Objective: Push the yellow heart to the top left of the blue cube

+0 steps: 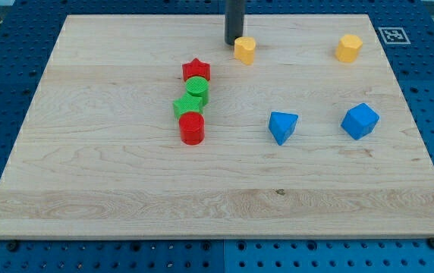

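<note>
The yellow heart [244,49] sits near the view's top edge of the desk [126,182], up and to the left of the blue cube [360,120] and well apart from it. Taking the blue cube as the landmark and going from the view's left: far to its left stands a tight column of four blocks. The red star [196,70] is at the top, a green cylinder [197,89] is just below it, a second green block [187,105] whose shape I cannot make out comes next, and a red cylinder [192,128] is at the bottom, roughly level with the cube. Each appears to touch its neighbour.

Next comes the dark rod, dropping in from the view's top. The arm carries no gripper, so there is nothing to open or close; the rod simply ends in my tip [234,42], which is just beside the yellow heart on its left, close enough that they may be touching.

Nearer the cube, to its left and about level with it, lies a blue triangular block [282,126]. Above the cube, slightly to its left, rests a second yellow block [348,48], level with the heart; its shape is unclear.
</note>
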{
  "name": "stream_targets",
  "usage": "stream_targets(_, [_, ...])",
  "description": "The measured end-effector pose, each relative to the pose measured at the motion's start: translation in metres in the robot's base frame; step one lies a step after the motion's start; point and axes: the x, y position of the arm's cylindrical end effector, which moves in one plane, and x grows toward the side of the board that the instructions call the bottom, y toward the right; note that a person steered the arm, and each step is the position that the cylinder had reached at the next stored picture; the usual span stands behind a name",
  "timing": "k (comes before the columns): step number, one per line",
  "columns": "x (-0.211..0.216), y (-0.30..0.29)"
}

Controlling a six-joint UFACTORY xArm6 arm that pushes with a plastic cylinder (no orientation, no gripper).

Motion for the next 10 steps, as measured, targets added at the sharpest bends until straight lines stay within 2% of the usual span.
stream_targets(1, [0.014,-0.003])
stream_targets(2, [0.058,0.058])
stream_targets(3, [0.086,0.094])
stream_targets(4, [0.067,0.093])
stream_targets(5, [0.067,0.109])
stream_targets(7, [0.153,0.125])
stream_targets(9, [0.142,0.116])
stream_targets(10, [0.177,0.115])
